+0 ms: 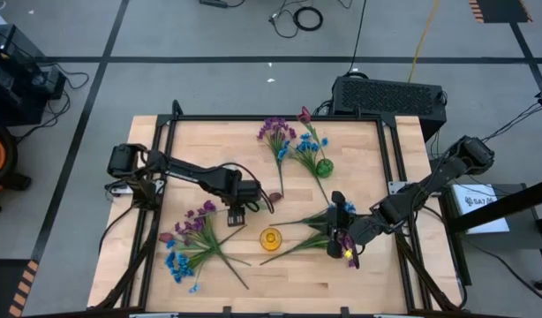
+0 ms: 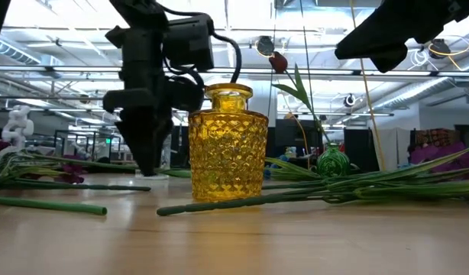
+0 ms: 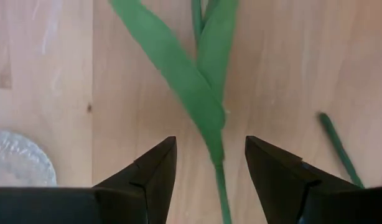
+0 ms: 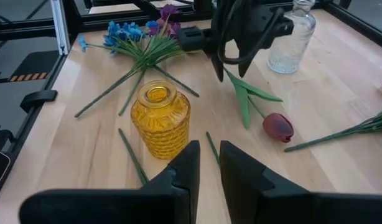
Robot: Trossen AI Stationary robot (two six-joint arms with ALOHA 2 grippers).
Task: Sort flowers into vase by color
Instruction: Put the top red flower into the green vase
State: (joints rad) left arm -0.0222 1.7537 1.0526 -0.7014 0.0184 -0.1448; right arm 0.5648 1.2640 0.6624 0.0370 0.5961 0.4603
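Observation:
A dark red tulip (image 4: 277, 126) lies on the table, its stem and green leaves (image 3: 191, 81) running under my left gripper (image 1: 243, 208). That gripper points down, open, one finger on each side of the stem (image 3: 219, 186), not touching it. A yellow glass vase (image 1: 270, 238) stands in the middle near the front. A small green vase (image 1: 324, 166) holds an upright red tulip (image 1: 304, 115). My right gripper (image 4: 209, 162) hovers right of the yellow vase, shut but for a narrow slit, and empty.
A clear glass vase (image 4: 292, 34) stands beside my left gripper. Purple and blue sprigs lie at the front left (image 1: 190, 240) and at the far middle (image 1: 284, 140). More sprigs (image 1: 317, 225) lie under my right arm. A black frame (image 1: 271, 117) borders the table.

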